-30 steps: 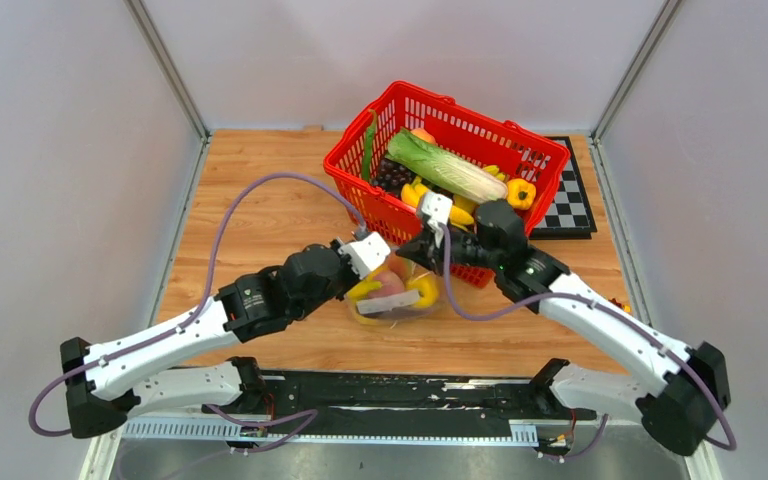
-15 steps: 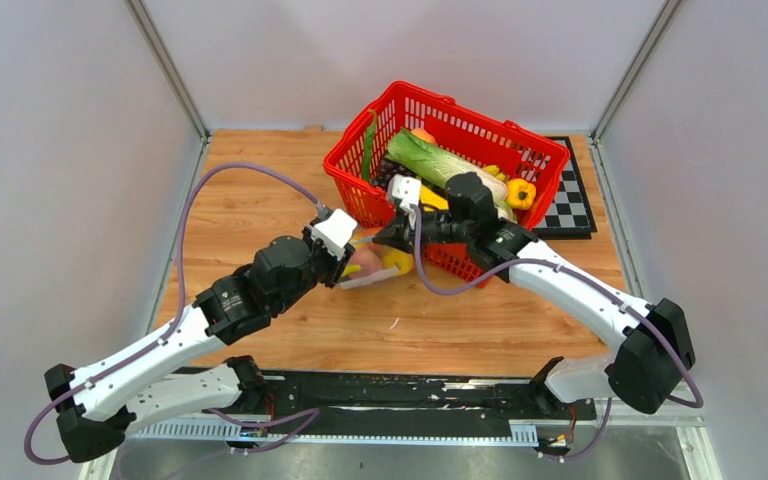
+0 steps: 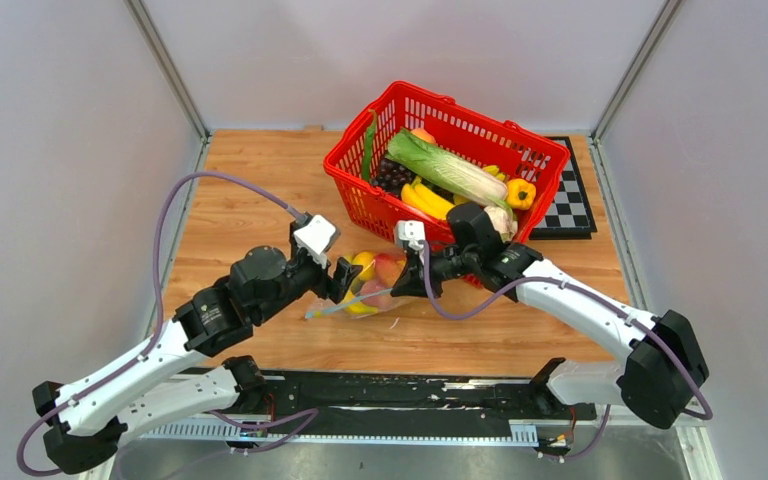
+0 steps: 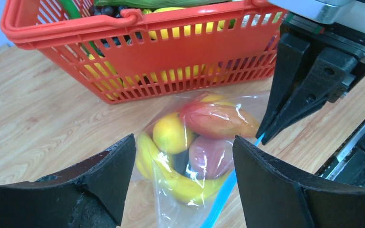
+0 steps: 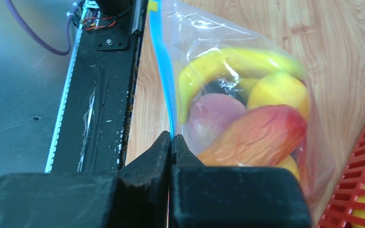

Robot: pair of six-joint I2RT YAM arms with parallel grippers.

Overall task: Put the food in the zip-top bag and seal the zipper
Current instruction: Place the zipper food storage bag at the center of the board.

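The zip-top bag (image 3: 375, 292) lies on the wooden table (image 3: 260, 200) just in front of the red basket (image 4: 171, 57), with the food (image 4: 218, 118) inside it. The right gripper (image 5: 171, 140) pinches the teal zipper (image 5: 161, 71); the left gripper (image 4: 183, 140) stands spread, facing the bag and holding nothing. To seal well, I judge, anchor the strip and run a firm pinch along its whole length. The film is thin, clear and crinkly; the fruit is smooth, rounded plastic
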